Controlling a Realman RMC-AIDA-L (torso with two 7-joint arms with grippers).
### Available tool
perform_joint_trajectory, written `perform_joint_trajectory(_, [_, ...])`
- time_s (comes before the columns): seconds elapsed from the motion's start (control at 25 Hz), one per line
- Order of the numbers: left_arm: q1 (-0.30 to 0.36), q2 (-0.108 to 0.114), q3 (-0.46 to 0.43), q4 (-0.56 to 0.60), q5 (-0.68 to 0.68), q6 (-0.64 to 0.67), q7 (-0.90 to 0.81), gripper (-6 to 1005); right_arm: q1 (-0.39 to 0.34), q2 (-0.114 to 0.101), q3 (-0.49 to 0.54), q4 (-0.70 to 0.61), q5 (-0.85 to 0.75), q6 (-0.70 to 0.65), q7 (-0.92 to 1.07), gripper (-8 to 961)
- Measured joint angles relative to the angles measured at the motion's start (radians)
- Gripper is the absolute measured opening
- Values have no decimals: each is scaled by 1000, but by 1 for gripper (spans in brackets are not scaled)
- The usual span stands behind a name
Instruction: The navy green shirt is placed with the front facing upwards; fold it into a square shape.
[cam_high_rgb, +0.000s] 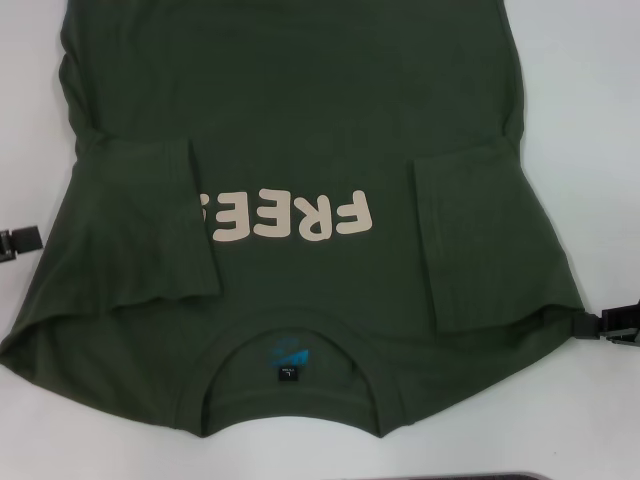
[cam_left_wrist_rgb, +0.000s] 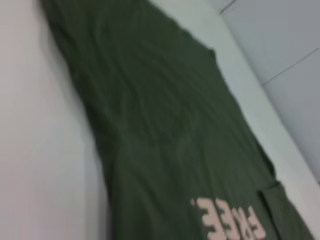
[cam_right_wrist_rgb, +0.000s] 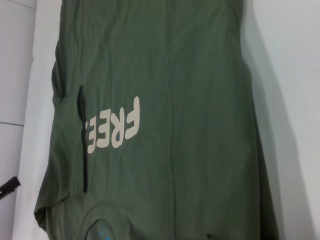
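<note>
The navy green shirt (cam_high_rgb: 290, 130) lies flat on the white table, front up, collar toward me. Cream "FREE" letters (cam_high_rgb: 300, 215) read upside down, and the black neck tag (cam_high_rgb: 287, 374) sits inside the collar. Both short sleeves are folded inward over the chest; the left sleeve (cam_high_rgb: 150, 220) covers the end of the lettering and the right sleeve (cam_high_rgb: 475, 235) lies beside it. My left gripper (cam_high_rgb: 20, 242) is raised at the shirt's left edge. My right gripper (cam_high_rgb: 608, 326) is at the right shoulder edge, its tip touching the fabric. The wrist views show the shirt body (cam_left_wrist_rgb: 165, 130) (cam_right_wrist_rgb: 170, 100).
White table (cam_high_rgb: 590, 120) surrounds the shirt on both sides. A dark object's edge (cam_high_rgb: 430, 476) shows at the near table edge. The left wrist view shows a pale tiled floor (cam_left_wrist_rgb: 285, 50) past the table's side. A dark gripper tip (cam_right_wrist_rgb: 10, 186) shows beyond the shirt.
</note>
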Motion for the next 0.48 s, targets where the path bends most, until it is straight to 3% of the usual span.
perform_joint_trajectory(0.48, [-43,24,-12,7,185,48,-10,822,17,-4,0,0,0,4,-3,30])
